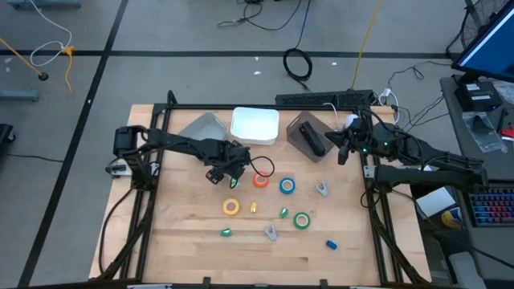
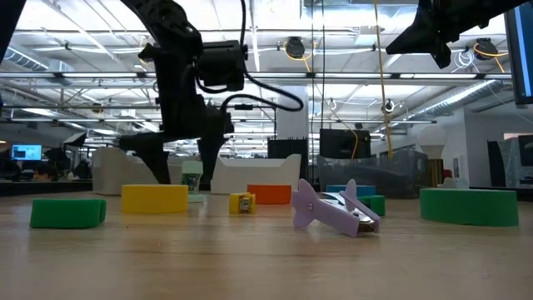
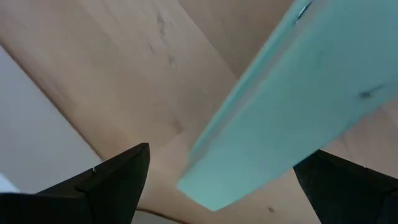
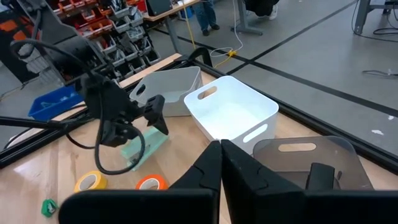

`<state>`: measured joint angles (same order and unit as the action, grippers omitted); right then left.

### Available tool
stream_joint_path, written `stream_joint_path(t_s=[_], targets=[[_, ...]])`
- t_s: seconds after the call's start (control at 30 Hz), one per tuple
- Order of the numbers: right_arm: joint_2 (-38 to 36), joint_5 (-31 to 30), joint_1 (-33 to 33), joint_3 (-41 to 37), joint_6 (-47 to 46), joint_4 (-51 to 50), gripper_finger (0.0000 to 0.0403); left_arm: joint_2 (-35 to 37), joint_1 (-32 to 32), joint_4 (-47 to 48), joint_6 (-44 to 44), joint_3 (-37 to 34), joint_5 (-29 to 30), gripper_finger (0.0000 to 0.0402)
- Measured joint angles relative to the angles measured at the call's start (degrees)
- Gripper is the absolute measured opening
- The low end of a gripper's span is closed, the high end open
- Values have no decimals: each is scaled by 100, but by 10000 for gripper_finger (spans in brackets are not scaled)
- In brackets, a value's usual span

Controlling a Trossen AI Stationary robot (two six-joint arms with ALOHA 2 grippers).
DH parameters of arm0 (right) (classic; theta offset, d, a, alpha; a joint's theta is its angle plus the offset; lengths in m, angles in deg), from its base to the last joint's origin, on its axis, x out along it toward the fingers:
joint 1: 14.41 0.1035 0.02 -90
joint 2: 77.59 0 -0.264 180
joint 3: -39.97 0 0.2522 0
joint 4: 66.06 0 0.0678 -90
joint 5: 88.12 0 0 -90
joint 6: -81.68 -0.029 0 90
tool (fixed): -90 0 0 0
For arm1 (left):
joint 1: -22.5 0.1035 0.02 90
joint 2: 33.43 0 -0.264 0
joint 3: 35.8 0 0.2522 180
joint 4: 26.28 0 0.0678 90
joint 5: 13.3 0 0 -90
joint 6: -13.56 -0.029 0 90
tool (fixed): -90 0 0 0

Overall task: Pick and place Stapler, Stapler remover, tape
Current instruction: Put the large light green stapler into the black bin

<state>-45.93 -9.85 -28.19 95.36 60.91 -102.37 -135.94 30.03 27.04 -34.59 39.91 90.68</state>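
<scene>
Stapler between wide left jaws

Left gripper hangs low over the wooden table, jaws wide either side of a pale green stapler. Right gripper, pressed shut, waits above the dark bin. Tape rolls lie apart: orange, blue, yellow, green.

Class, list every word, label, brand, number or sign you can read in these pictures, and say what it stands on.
None can be read.
Pale green stapler: no lettering shows.
White bin: plain.
Tape rolls, such as the yellow one: no print legible.
Screen in the room behind: too small to read.
</scene>
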Motion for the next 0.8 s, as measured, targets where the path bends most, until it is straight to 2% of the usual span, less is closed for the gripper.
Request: stream_joint_path(t_s=[0.37,0.8], targets=[[2,-5,0,0,-87,-2,1,-102,-11,31,362,4,-181,392],[2,-13,0,0,-168,-1,2,-102,-15,-89,-820,4,158,392]])
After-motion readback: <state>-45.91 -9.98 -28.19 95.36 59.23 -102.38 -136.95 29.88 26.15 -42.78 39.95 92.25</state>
